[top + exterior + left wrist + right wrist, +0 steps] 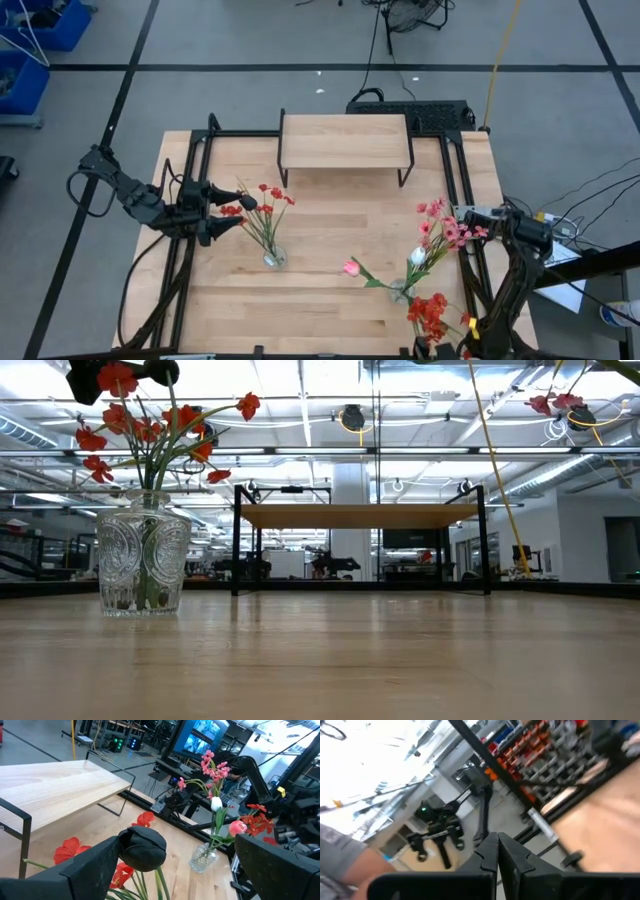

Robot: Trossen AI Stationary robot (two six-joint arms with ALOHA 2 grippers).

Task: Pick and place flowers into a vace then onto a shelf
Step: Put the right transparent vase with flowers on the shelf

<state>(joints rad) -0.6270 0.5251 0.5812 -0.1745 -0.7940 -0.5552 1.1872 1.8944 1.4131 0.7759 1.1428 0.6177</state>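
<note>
From above, the left end effector [232,215] sits over the left part of the tabletop [320,290], its fingers spread wide and holding nothing, just beside the red flowers [265,205]. Those stems stand in a glass vase [273,258] in front of the shelf [345,141], which is at the tabletop's far edge. A second vase [400,291] near the right side holds pink flowers [440,225], a white bud [417,256] and a pink bud [351,268] that leans out leftward. More red blossoms [430,315] show close to the near right corner. The right end effector [468,217] is at the tabletop's near right corner, by the red blossoms, closed and empty.

At table height, the cut-glass vase [144,564] stands upright at left with the red flowers [150,425] spreading from it. The shelf [360,516] is farther back, nothing on its plank.

From the left wrist, the open fingers [142,847] frame the red flowers [72,851] close by. Beyond them stands the second vase [203,857] with the pink flowers [214,767], white bud [216,803] and pink bud [237,827]. The shelf [55,787] is to one side. Lit screens glow in the room behind, with no writing that can be read.

From the right wrist, the end effector [498,852] has its fingers pressed together, with blurred racks and stands beyond. No brand, label or legible text shows in any view.
</note>
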